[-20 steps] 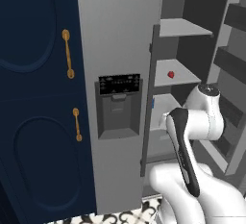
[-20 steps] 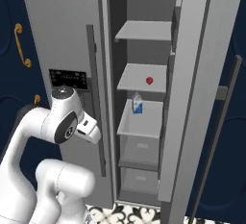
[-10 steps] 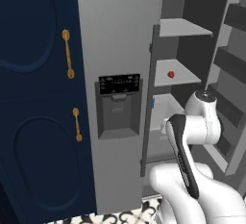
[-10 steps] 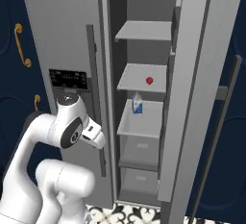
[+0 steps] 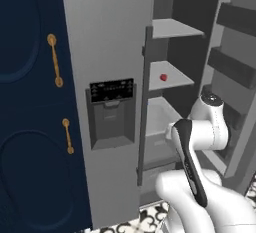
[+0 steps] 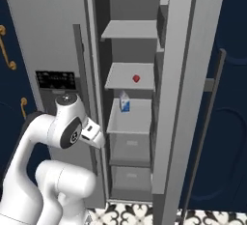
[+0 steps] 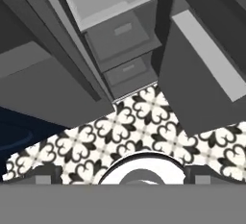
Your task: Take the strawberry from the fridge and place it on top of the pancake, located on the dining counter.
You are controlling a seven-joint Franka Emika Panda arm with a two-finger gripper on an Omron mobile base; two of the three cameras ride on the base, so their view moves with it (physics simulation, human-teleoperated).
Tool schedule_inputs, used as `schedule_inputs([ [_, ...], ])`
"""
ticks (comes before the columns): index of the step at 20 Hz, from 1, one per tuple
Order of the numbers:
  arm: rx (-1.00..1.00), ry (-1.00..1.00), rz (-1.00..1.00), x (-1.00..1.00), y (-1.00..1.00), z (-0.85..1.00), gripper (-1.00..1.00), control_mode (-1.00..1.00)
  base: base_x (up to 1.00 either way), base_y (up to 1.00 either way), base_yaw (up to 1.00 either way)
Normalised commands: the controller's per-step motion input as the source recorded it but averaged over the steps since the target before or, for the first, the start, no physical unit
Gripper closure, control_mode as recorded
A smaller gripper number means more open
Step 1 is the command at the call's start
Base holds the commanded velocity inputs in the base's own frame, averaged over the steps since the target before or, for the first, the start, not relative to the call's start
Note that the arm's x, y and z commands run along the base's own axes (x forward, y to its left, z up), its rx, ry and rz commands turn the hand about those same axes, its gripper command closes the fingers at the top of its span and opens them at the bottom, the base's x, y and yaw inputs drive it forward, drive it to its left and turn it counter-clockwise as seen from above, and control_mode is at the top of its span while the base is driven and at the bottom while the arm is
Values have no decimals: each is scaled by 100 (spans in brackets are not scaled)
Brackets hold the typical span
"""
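Observation:
The strawberry (image 5: pixel 163 77) (image 6: pixel 136 78) is a tiny red fruit lying on a middle shelf of the fridge (image 5: pixel 110 42) (image 6: pixel 48 26), whose right door stands open. My arm is folded low in front of the open compartment, well below and short of that shelf. In the hand view my gripper (image 7: pixel 122 175) points down at the floor, open, its fingertips (image 7: pixel 45 174) far apart with nothing between them. The pancake and the dining counter are out of view.
A small milk carton (image 6: pixel 125 102) stands on the shelf below the strawberry. Grey drawers (image 7: pixel 122 40) sit at the fridge's bottom above patterned floor tiles (image 7: pixel 144 122). The open door (image 6: pixel 188 74) bounds the right side; navy cabinets (image 5: pixel 30 102) flank the left.
The whole picture has slid slightly left, so the base has moved. The arm's upper joints have sunk a little lower in front of the fridge. The gripper stays open.

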Motion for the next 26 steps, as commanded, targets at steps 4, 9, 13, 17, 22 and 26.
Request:
schedule_inputs([
  [4, 0, 0, 0, 0, 0, 0, -100, 100, 10, 0, -34],
  [9, 0, 0, 0, 0, 0, 0, -100, 100, 45, 0, 0],
  [13, 0, 0, 0, 0, 0, 0, -100, 100, 45, -12, 11],
  [17, 0, 0, 0, 0, 0, 0, -100, 100, 35, -24, 28],
  [22, 0, 0, 0, 0, 0, 0, -100, 100, 30, -21, 32],
  [26, 0, 0, 0, 0, 0, 0, -100, 100, 40, -18, 22],
])
